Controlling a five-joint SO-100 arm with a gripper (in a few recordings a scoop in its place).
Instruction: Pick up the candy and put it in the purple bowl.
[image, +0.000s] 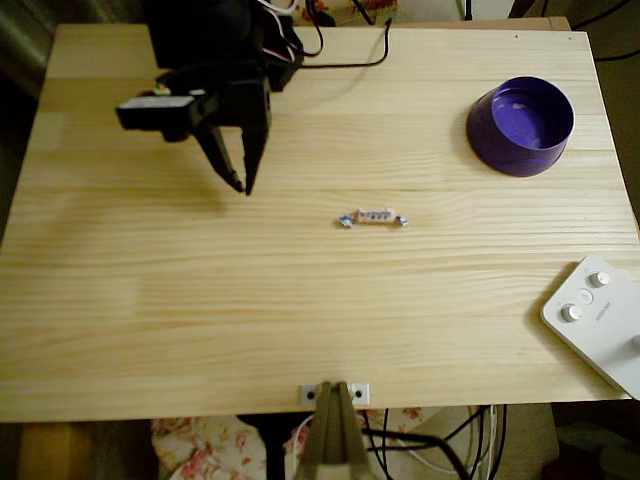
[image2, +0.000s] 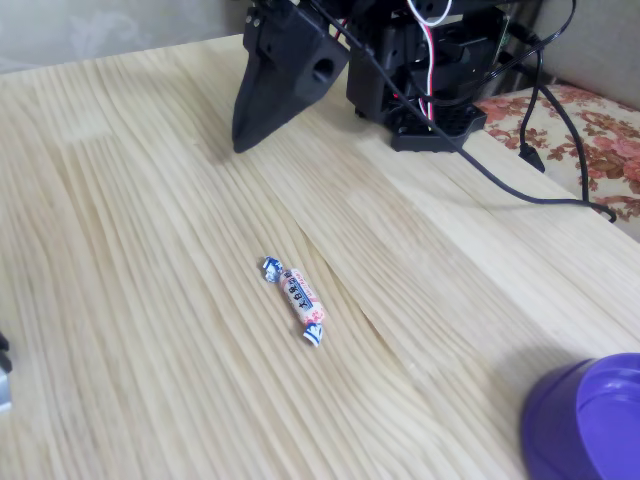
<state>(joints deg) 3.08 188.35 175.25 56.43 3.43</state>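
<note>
In the overhead view we see the candy (image: 372, 217) down-right of our empty, nearly shut gripper (image: 243, 184), well apart, lying crosswise, left to right.

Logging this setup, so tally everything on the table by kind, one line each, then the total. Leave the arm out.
Candy: 1
Purple bowl: 1
White device with round knobs: 1
Total: 3
</note>
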